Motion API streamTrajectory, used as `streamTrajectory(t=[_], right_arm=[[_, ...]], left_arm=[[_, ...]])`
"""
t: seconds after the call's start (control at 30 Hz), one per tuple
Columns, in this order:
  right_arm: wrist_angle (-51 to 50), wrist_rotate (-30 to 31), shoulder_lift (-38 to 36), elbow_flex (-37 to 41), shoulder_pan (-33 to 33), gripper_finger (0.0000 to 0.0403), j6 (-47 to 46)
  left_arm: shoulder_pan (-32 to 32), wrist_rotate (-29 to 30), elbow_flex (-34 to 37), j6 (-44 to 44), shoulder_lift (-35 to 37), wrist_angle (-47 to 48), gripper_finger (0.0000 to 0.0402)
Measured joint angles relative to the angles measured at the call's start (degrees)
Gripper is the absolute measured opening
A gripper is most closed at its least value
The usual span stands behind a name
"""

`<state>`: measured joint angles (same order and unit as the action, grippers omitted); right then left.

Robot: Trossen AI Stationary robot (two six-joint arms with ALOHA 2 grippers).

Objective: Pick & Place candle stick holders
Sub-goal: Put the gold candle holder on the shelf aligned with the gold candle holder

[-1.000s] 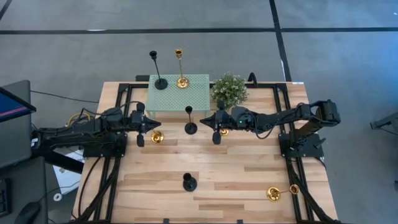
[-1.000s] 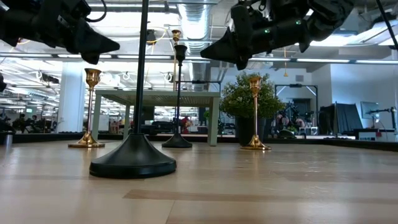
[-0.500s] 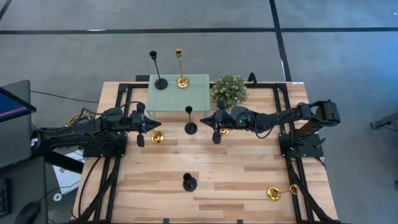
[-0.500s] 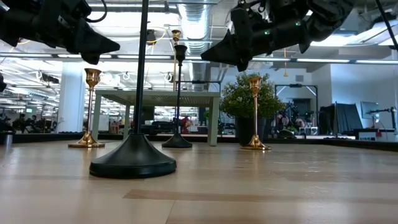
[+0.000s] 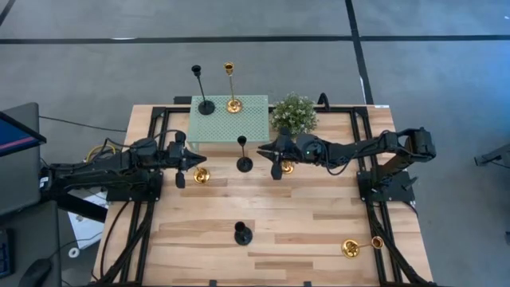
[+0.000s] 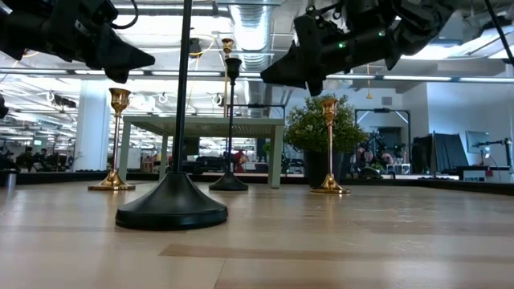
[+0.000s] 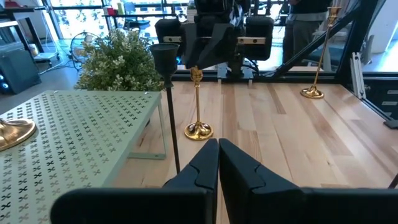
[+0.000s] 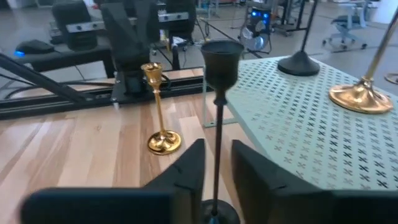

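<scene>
Wooden planks form the pale butcher-block table (image 5: pixel 263 215), on whose far edge a mint-green perforated metal side table (image 5: pixel 239 127) stands, carrying one matte black holder (image 5: pixel 205 105) and one shiny gold holder (image 5: pixel 233 104). Beside it a bushy green potted plant (image 5: pixel 294 114) is set.

Both dark arms are stretched toward the middle. The left gripper (image 5: pixel 191 161) is held with its fingers pressed together and empty, above a gold candle stick holder (image 5: pixel 202 175). The right gripper (image 5: pixel 267 154) is held parted by a narrow gap, nothing clasped, and in the right wrist view the thin stem of an upright slim black candle stick holder (image 8: pixel 217 118) is framed between its fingers (image 8: pixel 249 171).

That black holder is judged to be the target. A wider opening should be made first, then the stem taken low and squarely, so that the tall piece is not tipped.

A second gold holder (image 5: pixel 287 168) stands under the right wrist and could be knocked; the side table's edge lies just beside. Farther off, another black holder (image 5: pixel 241 233) stands near the front, and a gold one (image 5: pixel 360 246) stands upright.
</scene>
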<state>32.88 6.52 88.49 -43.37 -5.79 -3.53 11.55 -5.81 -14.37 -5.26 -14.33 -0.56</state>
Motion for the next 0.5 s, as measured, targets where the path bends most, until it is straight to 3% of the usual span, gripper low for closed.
streamTrajectory(t=[0.23, 0.5], right_arm=[[-5.59, 1.0, 1.67, -5.4, 1.0, 0.0165, 0.31], [-7.89, -0.49, 11.56, -13.13, 0.34, 0.0179, 0.92]], left_arm=[[0.0, -0.01, 0.0, 0.0, 0.0, -0.03, 0.0012], [-0.01, -0.04, 0.0, 0.17, -0.75, -0.1, 0.0012]])
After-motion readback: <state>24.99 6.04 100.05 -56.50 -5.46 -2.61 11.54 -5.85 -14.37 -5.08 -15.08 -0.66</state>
